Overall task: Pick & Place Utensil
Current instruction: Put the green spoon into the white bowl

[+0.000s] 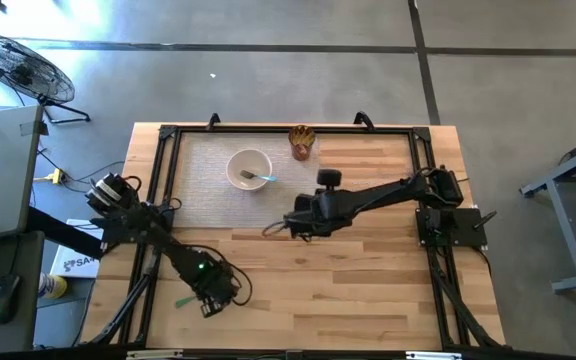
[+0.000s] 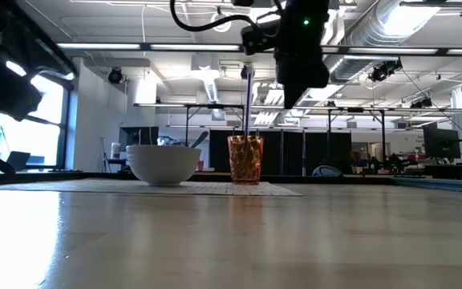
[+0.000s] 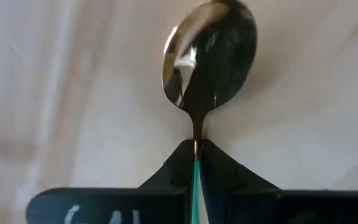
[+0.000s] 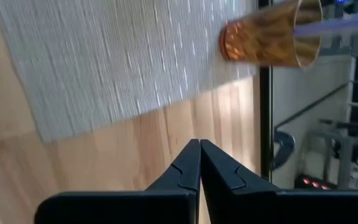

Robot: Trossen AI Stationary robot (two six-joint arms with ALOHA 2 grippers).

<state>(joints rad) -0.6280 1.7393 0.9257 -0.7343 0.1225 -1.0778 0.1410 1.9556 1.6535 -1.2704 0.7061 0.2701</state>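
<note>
A spoon with a shiny bowl (image 3: pixel 210 56) and a teal handle (image 1: pixel 182 300) is in my left gripper (image 3: pixel 196 149), which is shut on it over the near left part of the wooden table. My right gripper (image 4: pixel 199 149) is shut with nothing showing between its fingers. It hovers over bare wood near the table's middle (image 1: pixel 286 226), just off the grey placemat's right edge. An amber cup (image 1: pixel 302 142) stands on the placemat's far right corner, with a purple utensil handle (image 2: pixel 248 96) standing upright in it. A white bowl (image 1: pixel 249 168) on the mat holds a blue-handled fork (image 1: pixel 258 179). My left gripper pinches the spoon between its two fingers at the neck (image 3: pixel 196 144), where the metal stem meets the teal handle. The spoon's bowl reaches out past the fingertips and the handle runs back between the fingers. Whether the spoon is clear of the table I cannot tell.
The grey placemat (image 1: pixel 203 175) covers the far left part of the table inside a black frame (image 1: pixel 163 160). Bare wood (image 1: pixel 348 290) stretches along the near half between the arms. In the low view the bowl (image 2: pixel 164 163) and the cup (image 2: pixel 245 159) stand side by side.
</note>
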